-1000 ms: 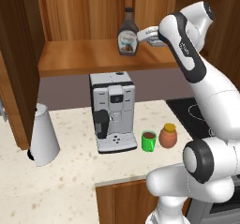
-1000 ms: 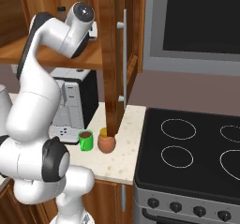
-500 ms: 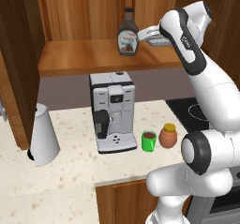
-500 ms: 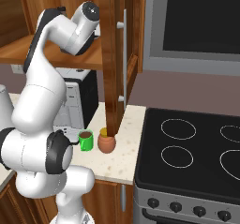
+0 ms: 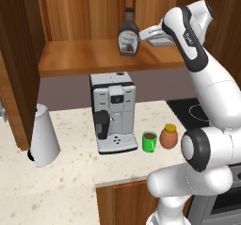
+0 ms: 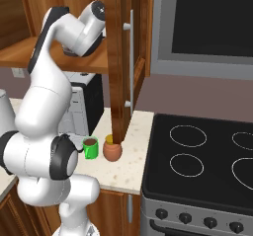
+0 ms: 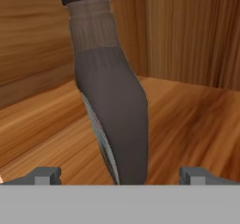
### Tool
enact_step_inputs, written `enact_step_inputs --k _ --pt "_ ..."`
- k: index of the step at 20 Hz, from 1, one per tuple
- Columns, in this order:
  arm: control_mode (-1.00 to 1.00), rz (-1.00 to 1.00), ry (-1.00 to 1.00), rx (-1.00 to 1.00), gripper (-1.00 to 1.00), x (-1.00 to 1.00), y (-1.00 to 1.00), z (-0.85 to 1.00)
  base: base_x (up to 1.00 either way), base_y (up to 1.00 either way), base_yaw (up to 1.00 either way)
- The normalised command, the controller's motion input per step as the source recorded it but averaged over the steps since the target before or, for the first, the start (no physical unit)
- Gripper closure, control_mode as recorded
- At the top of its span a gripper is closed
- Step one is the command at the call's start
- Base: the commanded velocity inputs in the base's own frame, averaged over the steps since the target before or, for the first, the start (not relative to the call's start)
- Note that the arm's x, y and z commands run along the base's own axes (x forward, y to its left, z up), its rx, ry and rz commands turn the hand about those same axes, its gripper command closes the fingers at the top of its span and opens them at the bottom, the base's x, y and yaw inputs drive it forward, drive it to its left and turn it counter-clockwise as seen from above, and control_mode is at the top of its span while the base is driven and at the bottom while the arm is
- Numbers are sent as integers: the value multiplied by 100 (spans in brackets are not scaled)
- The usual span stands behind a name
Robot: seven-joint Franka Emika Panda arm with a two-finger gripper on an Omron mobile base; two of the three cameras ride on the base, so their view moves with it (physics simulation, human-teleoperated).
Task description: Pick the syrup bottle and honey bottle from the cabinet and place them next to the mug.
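Syrup bottle [image 5: 128,38] upright on cabinet [image 5: 94,59] shelf, near its middle. Tool [image 7: 119,177] spread wide, fingertips either side of bottle, not pinching. Likely rigid, smooth, slippery plastic, top-heavy: grip the broad lower body.

dark brown syrup bottle [image 5: 128,38], green mug [image 5: 149,141], orange honey bottle [image 5: 168,136].

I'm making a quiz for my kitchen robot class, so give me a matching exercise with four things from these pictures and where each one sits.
Things:
1. syrup bottle
2. honey bottle
3. mug
4. white kettle

Places:
A. counter, far left of the coffee machine
B. cabinet shelf, between the open gripper fingertips
C. counter, right of the mug
D. counter, just right of the coffee machine

Pairs: 1-B, 2-C, 3-D, 4-A
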Motion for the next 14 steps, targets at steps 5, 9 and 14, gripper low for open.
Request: enact_step_inputs --k 5,9,14 --pt "-100 0 0 0 -100 12 1 -2 0 0 0" --pt "-100 0 0 0 -100 12 4 0 0 0 0" --pt "-100 0 0 0 -100 7 7 0 0 0 0"
